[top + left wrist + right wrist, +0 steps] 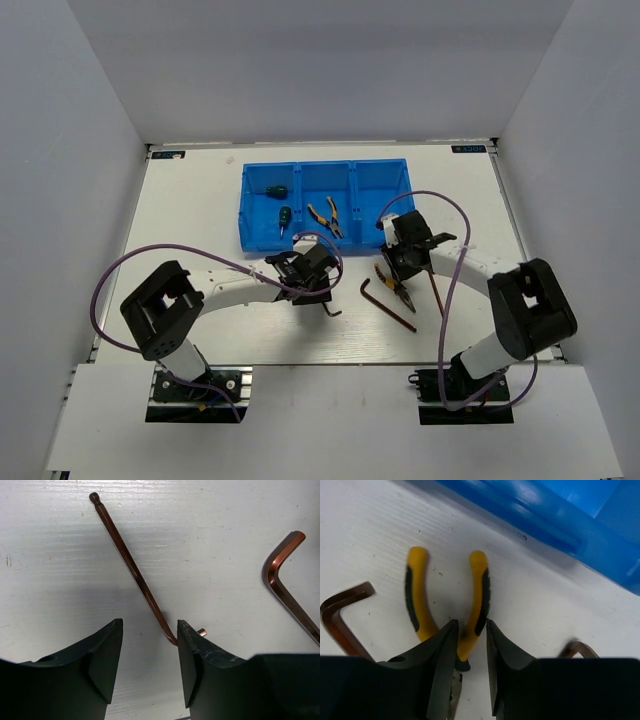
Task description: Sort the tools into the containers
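Observation:
The blue three-compartment bin (pixel 396 176) stands at the back. Its left compartment holds two green screwdrivers (pixel 276 190) and its middle one holds yellow pliers (pixel 326 215). My left gripper (pixel 314 283) is open and low over the table, with a thin hex key (pixel 134 569) lying between its fingers, the bend against the right finger (pixel 192 645). My right gripper (pixel 402 258) is closing on the right handle of a second pair of yellow pliers (pixel 479 595), which lies on the table. The right gripper also shows in its wrist view (pixel 471 622).
A second hex key (pixel 386 303) lies on the table between the grippers and also shows in the left wrist view (pixel 281 582). A third hex key (pixel 437 293) lies right of the pliers. The bin's front wall (pixel 555 535) is just beyond the pliers' handles. White walls enclose the table.

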{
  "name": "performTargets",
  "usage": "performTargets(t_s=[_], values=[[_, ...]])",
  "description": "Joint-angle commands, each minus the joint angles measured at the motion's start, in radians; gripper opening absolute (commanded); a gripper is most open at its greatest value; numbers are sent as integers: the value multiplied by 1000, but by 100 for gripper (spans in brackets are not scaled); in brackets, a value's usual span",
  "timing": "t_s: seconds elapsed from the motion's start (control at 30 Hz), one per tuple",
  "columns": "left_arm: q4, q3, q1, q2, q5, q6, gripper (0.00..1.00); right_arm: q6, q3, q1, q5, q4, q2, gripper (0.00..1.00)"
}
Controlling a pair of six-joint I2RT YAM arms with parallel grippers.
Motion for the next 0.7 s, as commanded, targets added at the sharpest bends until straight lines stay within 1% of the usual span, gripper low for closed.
performTargets(t_s=[0.0, 0.07, 0.13, 0.17, 0.2, 0.23, 0.27, 0.3, 0.33, 0.37, 0.4, 0.47, 0.5, 0.53, 0.57, 0.6, 0.63, 0.67], values=[[-17, 13, -6, -52, -12, -11, 58, 53, 51, -10, 19, 8, 61, 36], [-17, 22, -6, -52, -21, -11, 58, 61, 48, -10, 28, 13, 84, 34], [-26, 22, -6, -52, -21, -11, 58, 64, 45, -13, 22, 11, 84, 26], [-26, 22, -6, -52, -21, -11, 58, 65, 42, -12, 17, 7, 81, 20], [-26, 22, -6, -52, -21, -11, 58, 64, 42, -18, 13, -1, 75, 6], [-26, 22, -6, -52, -21, -11, 58, 59, 40, -17, -15, -4, 44, 0], [-26, 22, -6, -52, -21, -11, 58, 54, 43, -18, -29, -15, 32, 0], [-26, 22, -6, -52, -21, -11, 58, 45, 52, -15, -77, -38, 13, 0], [-26, 22, -6, -52, -21, -11, 58, 16, 63, -12, -132, -49, -51, 0], [-26, 22, -6, -52, -21, -11, 58, -2, 74, -15, -166, -59, -71, 0], [-15, 13, -6, -52, -21, -11, 58, -39, 103, -12, -221, -109, -105, 0], [-15, 13, -6, -73, -21, -11, 58, -45, 167, -12, -320, -142, -137, 0], [-6, 13, -6, -73, -21, -11, 58, -51, 192, -10, -338, -166, -140, 0], [-6, 4, -6, -84, -31, -11, 58, -47, 272, -9, -354, -194, -136, 0], [-6, 4, -6, -84, -31, -11, 58, -33, 299, -6, -405, -213, -125, 0], [-6, 4, -6, -95, -40, -11, 58, -21, 349, -7, -424, -220, -110, 0], [-6, -7, -6, -109, -40, -11, 58, -7, 406, -6, -440, -225, -85, 0], [-6, -7, -6, -109, -40, -11, 57, 36, 431, -3, -487, -246, -64, 0]])
